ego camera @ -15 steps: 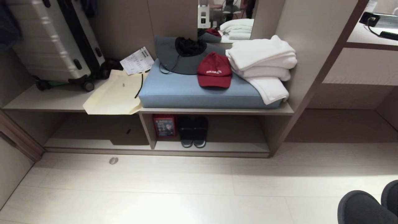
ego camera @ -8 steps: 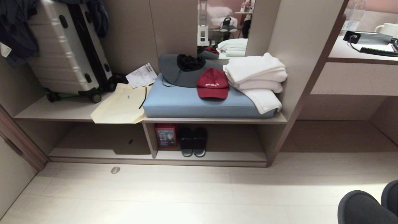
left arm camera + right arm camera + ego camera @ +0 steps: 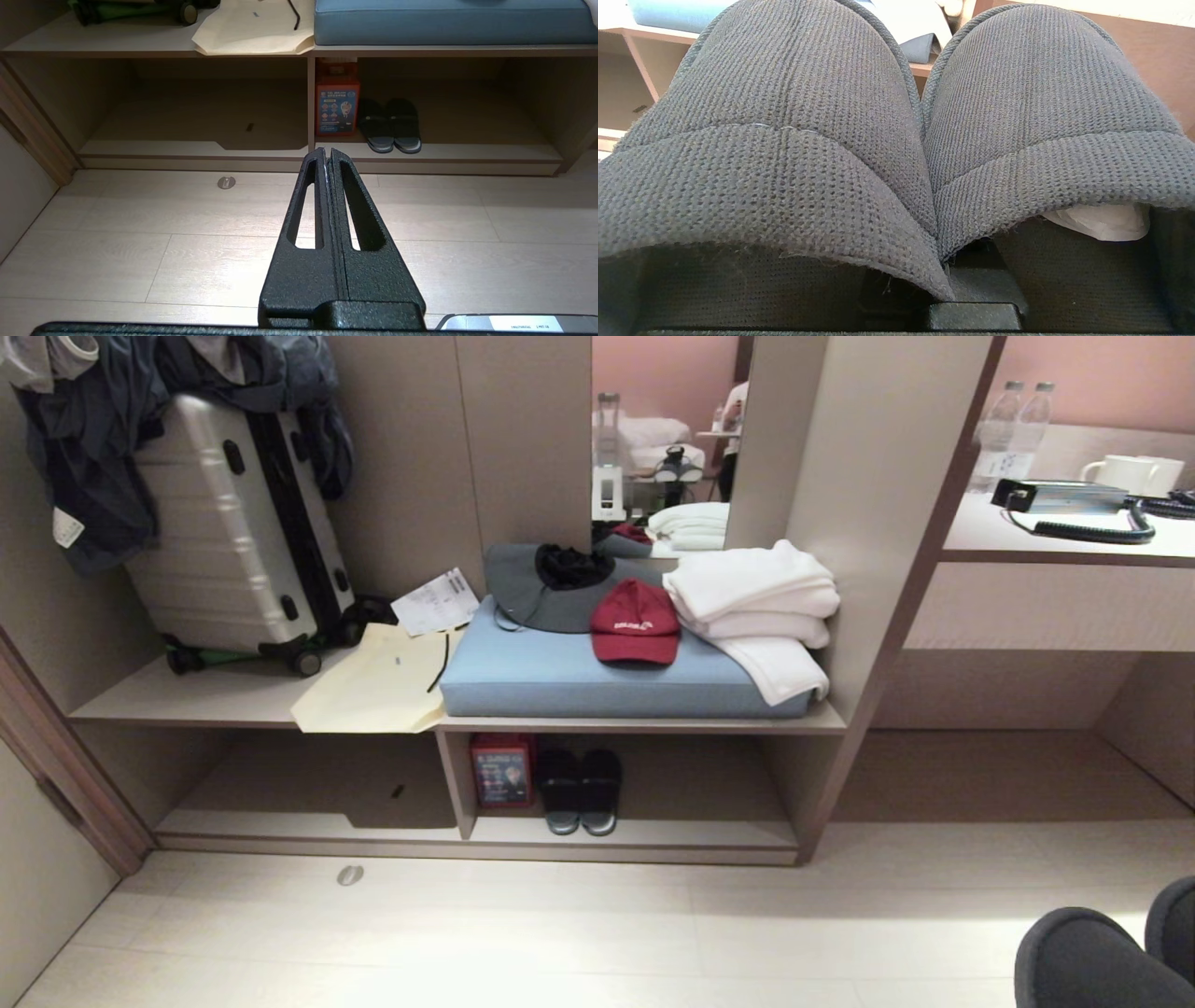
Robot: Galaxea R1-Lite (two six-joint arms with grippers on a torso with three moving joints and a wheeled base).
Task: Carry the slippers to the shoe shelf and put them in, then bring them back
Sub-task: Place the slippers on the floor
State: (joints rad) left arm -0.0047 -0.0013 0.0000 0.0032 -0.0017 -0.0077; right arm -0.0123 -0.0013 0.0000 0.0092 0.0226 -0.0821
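Head view, left to right. At 10 o'clock, a ribbed silver hard-shell suitcase [image 3: 229, 523] stands on the upper ledge, dark clothing draped over it. Toward centre, a flat cream paper bag [image 3: 373, 686] overhangs the ledge edge, just beside a light-blue rectangular seat cushion [image 3: 597, 677] bearing a grey wide-brimmed hat [image 3: 551, 588], a red baseball cap [image 3: 635, 621] and a stack of folded white towels [image 3: 756, 607]. Below, the shoe shelf [image 3: 635, 831], a low beige wood-grain compartment with a vertical divider, holds a red printed box [image 3: 501, 770] touching the divider and, just beside it, a pair of dark slides with pale-edged soles [image 3: 579, 791].

At 5 o'clock, the slippers [image 3: 1102, 957], grey-blue soft fabric, sit well apart from the shelf; the right wrist view shows them side by side, touching, with the right gripper [image 3: 957, 280] clamped where they meet. The left gripper [image 3: 328, 158] has its fingers pressed together, holding nothing, above pale floorboards.
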